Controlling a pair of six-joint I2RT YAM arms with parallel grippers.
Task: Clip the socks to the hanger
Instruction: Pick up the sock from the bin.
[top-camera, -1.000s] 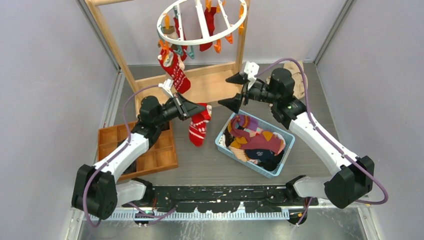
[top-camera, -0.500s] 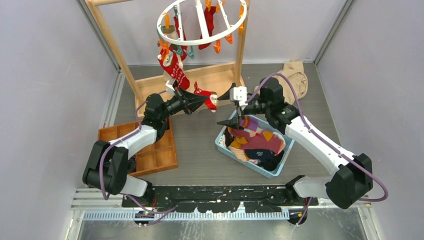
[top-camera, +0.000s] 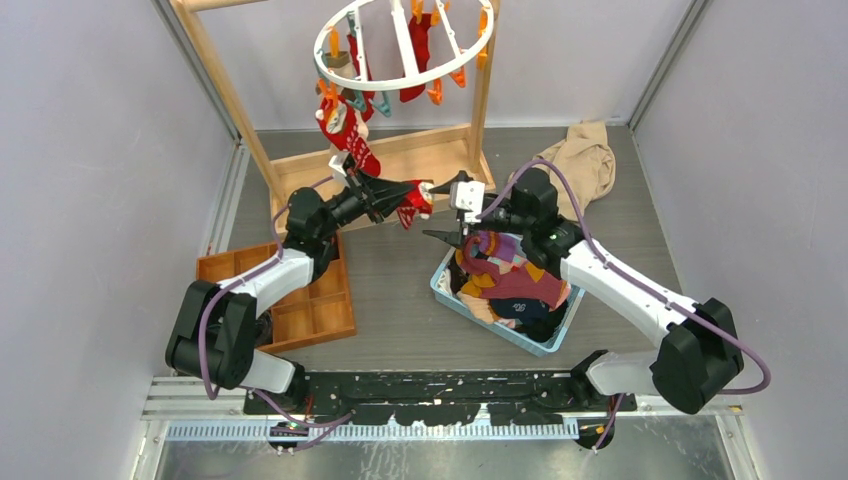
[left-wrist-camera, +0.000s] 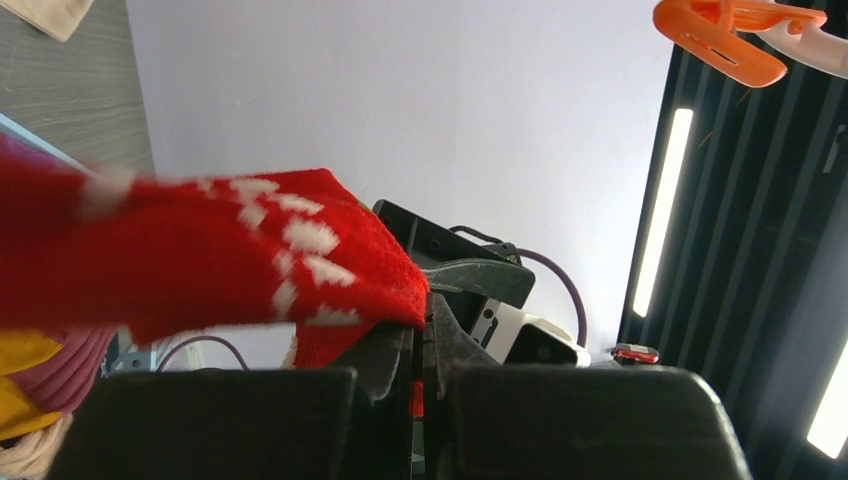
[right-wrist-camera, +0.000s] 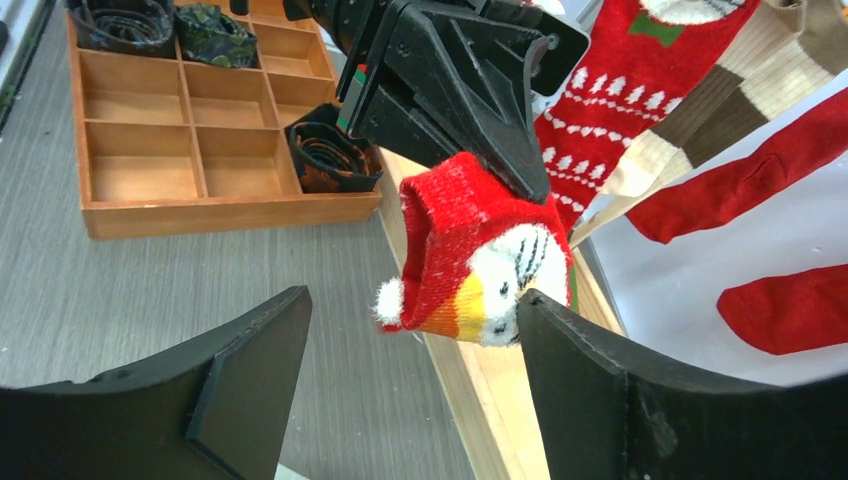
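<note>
My left gripper (top-camera: 388, 200) is shut on a red sock (top-camera: 414, 199) with white patterns and holds it out to the right, above the table. In the left wrist view the sock (left-wrist-camera: 230, 250) is pinched between the shut fingers (left-wrist-camera: 470, 350). My right gripper (right-wrist-camera: 412, 300) is open, its jaws on either side of the sock's free end (right-wrist-camera: 480, 260); the right fingertip (right-wrist-camera: 545, 320) touches it. The white ring hanger (top-camera: 405, 45) hangs above the back, with red socks (top-camera: 347, 135) clipped to it. More socks (top-camera: 515, 280) lie in the blue basket (top-camera: 447, 292).
A wooden frame (top-camera: 410, 165) stands behind both grippers and carries the hanger. A wooden compartment tray (top-camera: 275, 300) lies at the left with dark rolled items (right-wrist-camera: 330, 155) in it. A beige cloth (top-camera: 580, 155) lies at the back right. An orange clip (left-wrist-camera: 720, 40) shows overhead.
My left gripper has carried the sock up and back, and the sock now points right instead of hanging down. The right gripper has moved left around its free end, jaws a little narrower.
</note>
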